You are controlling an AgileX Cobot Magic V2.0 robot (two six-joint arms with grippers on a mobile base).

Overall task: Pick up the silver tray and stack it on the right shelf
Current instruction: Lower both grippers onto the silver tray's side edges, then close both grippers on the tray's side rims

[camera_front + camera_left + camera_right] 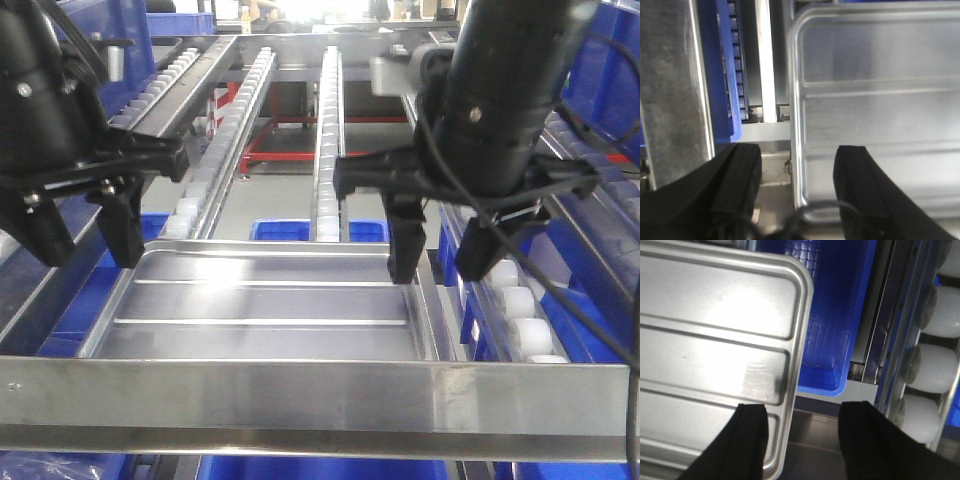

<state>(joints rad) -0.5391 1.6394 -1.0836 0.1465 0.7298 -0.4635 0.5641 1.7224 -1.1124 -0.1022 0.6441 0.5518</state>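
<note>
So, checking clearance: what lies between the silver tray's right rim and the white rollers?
Between the silver tray and the white rollers: a blue bin and a steel rail, per the right wrist view.

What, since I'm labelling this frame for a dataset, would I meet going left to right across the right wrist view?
silver tray → blue bin → steel rail → white rollers
</note>
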